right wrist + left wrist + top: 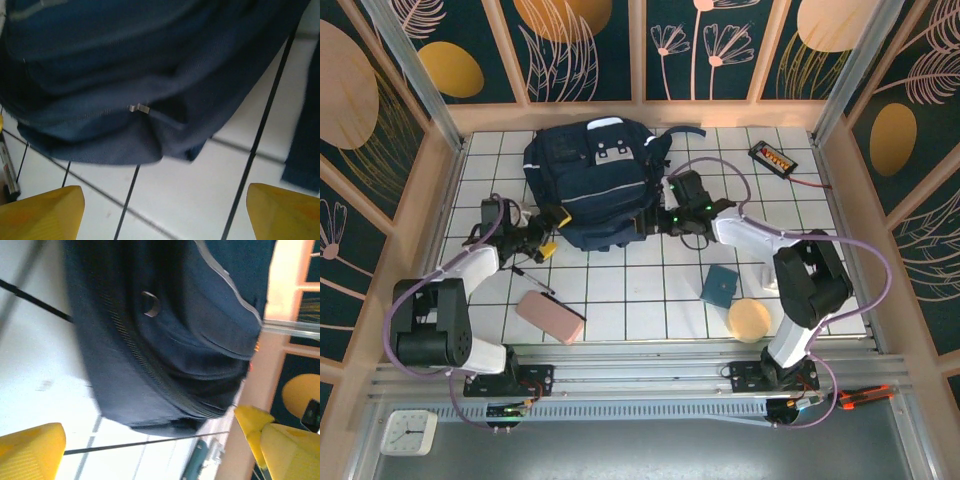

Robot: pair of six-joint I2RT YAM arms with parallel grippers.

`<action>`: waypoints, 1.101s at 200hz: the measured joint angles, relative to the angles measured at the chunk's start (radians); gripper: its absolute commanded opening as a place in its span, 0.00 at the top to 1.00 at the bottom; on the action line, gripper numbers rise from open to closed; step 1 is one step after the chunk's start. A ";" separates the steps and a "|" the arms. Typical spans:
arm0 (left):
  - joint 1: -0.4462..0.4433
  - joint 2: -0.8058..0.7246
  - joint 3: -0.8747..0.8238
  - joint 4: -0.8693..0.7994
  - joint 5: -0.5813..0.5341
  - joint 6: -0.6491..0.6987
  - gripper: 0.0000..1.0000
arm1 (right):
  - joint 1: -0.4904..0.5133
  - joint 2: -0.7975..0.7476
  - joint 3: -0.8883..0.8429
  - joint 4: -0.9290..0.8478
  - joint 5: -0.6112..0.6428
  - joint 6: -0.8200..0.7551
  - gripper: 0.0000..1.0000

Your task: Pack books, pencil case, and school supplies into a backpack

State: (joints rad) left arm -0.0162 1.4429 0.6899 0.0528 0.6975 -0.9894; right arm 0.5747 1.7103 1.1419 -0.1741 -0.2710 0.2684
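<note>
The navy backpack (590,175) lies at the back middle of the tiled table, and no books show. My left gripper (556,232) stands open at its lower left corner, yellow fingers (30,452) wide apart over bare tile, the backpack (165,340) just ahead. My right gripper (642,224) is open at the lower right corner, with nothing between its fingers (40,212); the backpack's hem (125,75) and a metal zip pull (138,107) lie in front. The pink pencil case (549,317) and black pen (532,280) lie near the left arm. The teal pad (719,286) lies by the right arm.
A round tan disc (750,319) sits beside the teal pad. A black device with orange buttons (772,157) lies at the back right with its cable. A loose backpack strap (305,140) lies to the right of my right gripper. Wooden walls close in the table.
</note>
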 measured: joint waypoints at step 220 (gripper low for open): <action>-0.128 0.240 0.011 0.365 -0.001 -0.381 0.02 | -0.005 0.347 0.232 0.011 0.019 -0.608 0.84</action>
State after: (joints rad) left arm -0.1444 1.6829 0.7013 0.4175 0.6964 -1.3701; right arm 0.5694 2.0571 1.3739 -0.1635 -0.2523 -0.3401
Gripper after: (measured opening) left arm 0.985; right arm 0.261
